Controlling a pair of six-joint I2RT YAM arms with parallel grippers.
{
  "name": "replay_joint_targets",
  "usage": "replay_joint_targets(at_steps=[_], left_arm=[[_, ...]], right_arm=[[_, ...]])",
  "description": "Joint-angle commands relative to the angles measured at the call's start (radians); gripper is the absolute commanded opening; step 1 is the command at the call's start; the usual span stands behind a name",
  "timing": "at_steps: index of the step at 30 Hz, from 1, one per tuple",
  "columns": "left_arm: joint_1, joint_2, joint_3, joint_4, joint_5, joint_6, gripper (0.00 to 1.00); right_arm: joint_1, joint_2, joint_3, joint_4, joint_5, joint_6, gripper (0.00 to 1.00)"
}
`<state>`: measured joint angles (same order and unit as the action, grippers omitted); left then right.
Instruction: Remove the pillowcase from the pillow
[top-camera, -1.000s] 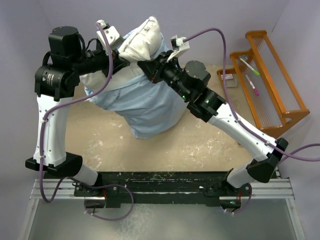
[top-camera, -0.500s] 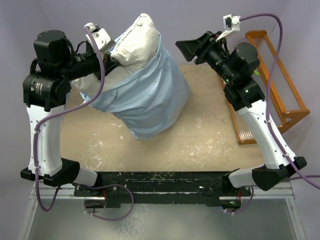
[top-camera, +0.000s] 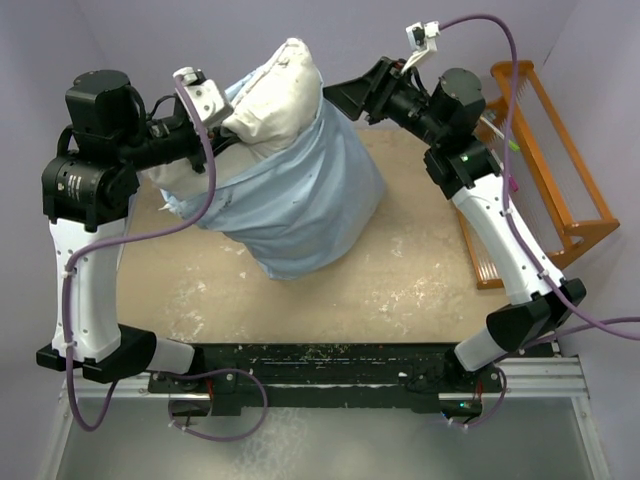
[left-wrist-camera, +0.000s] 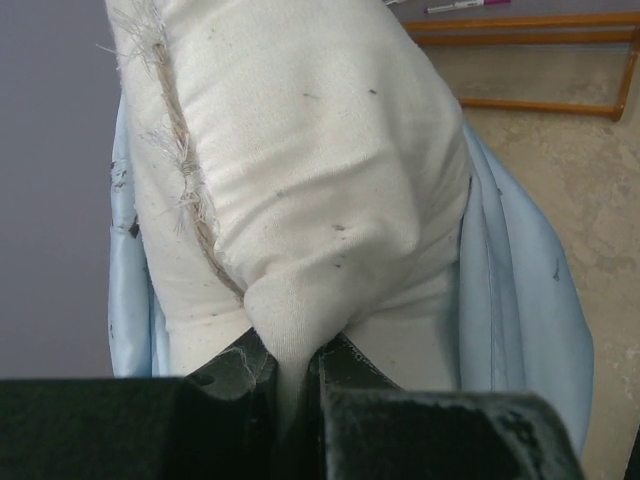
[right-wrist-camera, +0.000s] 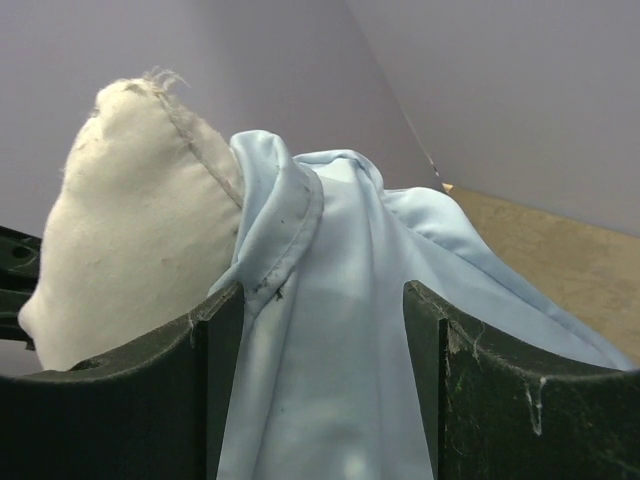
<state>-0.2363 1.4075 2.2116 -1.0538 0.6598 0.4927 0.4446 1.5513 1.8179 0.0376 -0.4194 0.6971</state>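
Observation:
The off-white pillow (top-camera: 275, 95) stands upright, its top sticking out of the light-blue pillowcase (top-camera: 300, 200), which hangs around its lower part down to the table. My left gripper (top-camera: 222, 128) is shut on a pinched fold of the pillow (left-wrist-camera: 300, 200) and holds it up; the pillowcase (left-wrist-camera: 520, 300) shows on both sides in that view. My right gripper (top-camera: 340, 97) is open at the pillowcase's upper right rim. In the right wrist view the pillowcase hem (right-wrist-camera: 320, 300) lies between the spread fingers (right-wrist-camera: 215, 330), with the pillow (right-wrist-camera: 130, 220) to the left.
An orange wooden rack (top-camera: 545, 150) with pens stands at the right edge of the tan table (top-camera: 400, 270). Purple walls close in the back and sides. The arm bases sit on the black rail (top-camera: 320, 365) at the near edge.
My right gripper let go, swung out to the right and raised, then came back left to the pillowcase's upper rim. The pillowcase sits about where it did. My left gripper keeps its hold.

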Motion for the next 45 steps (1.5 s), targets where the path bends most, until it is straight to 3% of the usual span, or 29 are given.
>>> replay_joint_targets(at_steps=[1, 9, 20, 27, 32, 36, 40, 45], left_arm=[[0.003, -0.024, -0.014, -0.018, 0.055, 0.084, 0.0], [0.004, -0.047, -0.037, -0.058, 0.076, 0.154, 0.0], [0.003, -0.07, -0.064, -0.038, 0.076, 0.161, 0.0], [0.004, -0.069, -0.065, -0.034, 0.06, 0.159, 0.0], [0.003, -0.068, -0.067, -0.022, 0.053, 0.148, 0.0], [0.003, -0.069, -0.066, -0.02, 0.048, 0.147, 0.0], [0.004, -0.078, -0.059, -0.009, 0.037, 0.156, 0.0], [0.003, -0.102, -0.05, 0.007, 0.028, 0.173, 0.0]], right_arm=[[0.0, -0.04, 0.045, 0.089, -0.074, 0.042, 0.67], [-0.014, 0.021, 0.145, 0.043, -0.064, 0.07, 0.68], [-0.01, 0.049, 0.135, 0.006, 0.037, 0.092, 0.65], [0.042, 0.09, 0.16, 0.039, -0.036, 0.08, 0.62], [0.048, 0.092, 0.13, 0.03, -0.089, 0.089, 0.42], [0.037, 0.088, 0.125, 0.03, -0.075, 0.095, 0.01], [0.001, 0.062, 0.098, -0.004, -0.008, 0.09, 0.0], [-0.082, 0.011, -0.061, 0.006, 0.025, 0.073, 0.0]])
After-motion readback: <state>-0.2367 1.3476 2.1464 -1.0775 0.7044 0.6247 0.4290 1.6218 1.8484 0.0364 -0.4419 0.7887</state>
